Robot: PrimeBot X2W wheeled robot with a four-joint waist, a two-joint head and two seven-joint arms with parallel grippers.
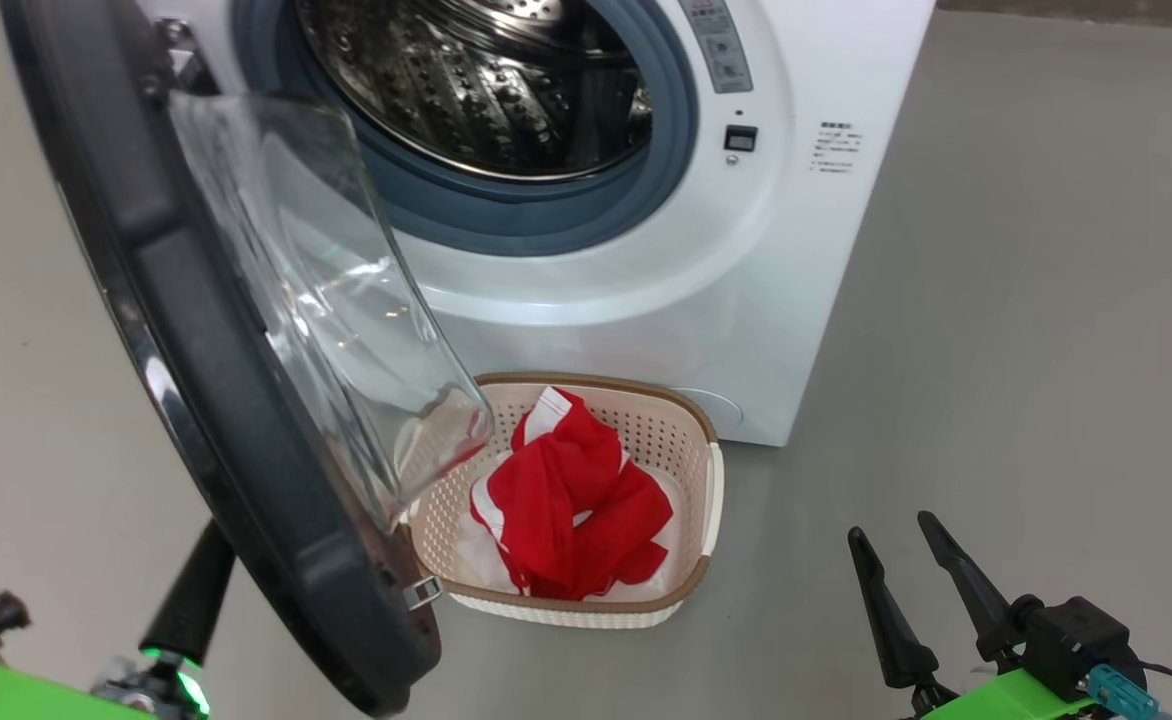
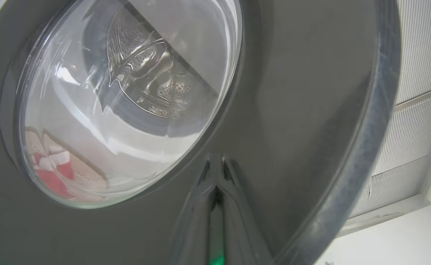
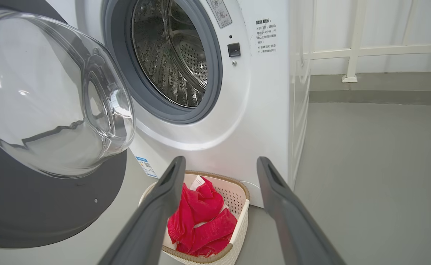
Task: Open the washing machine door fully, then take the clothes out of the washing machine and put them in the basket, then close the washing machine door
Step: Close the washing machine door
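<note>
The washing machine door (image 1: 206,400) stands open, with its black rim at the left and its glass bowl (image 1: 336,300) bulging toward the washing machine (image 1: 646,300). The steel drum (image 1: 486,80) looks bare. On the floor below the opening sits the basket (image 1: 691,420), with the red and white clothes (image 1: 566,510) piled inside. My left gripper (image 2: 216,160) is shut, with its tips at the door's dark outer face (image 2: 292,92). In the head view its fingers (image 1: 196,590) rise behind the door's edge. My right gripper (image 1: 891,535) (image 3: 219,163) hangs open, to the right of the basket (image 3: 237,206), holding nothing.
Grey floor (image 1: 996,350) stretches to the right of the machine. A white railing (image 3: 351,48) runs along the back wall in the right wrist view. Ribbed white panels (image 2: 421,73) stand past the door's rim in the left wrist view.
</note>
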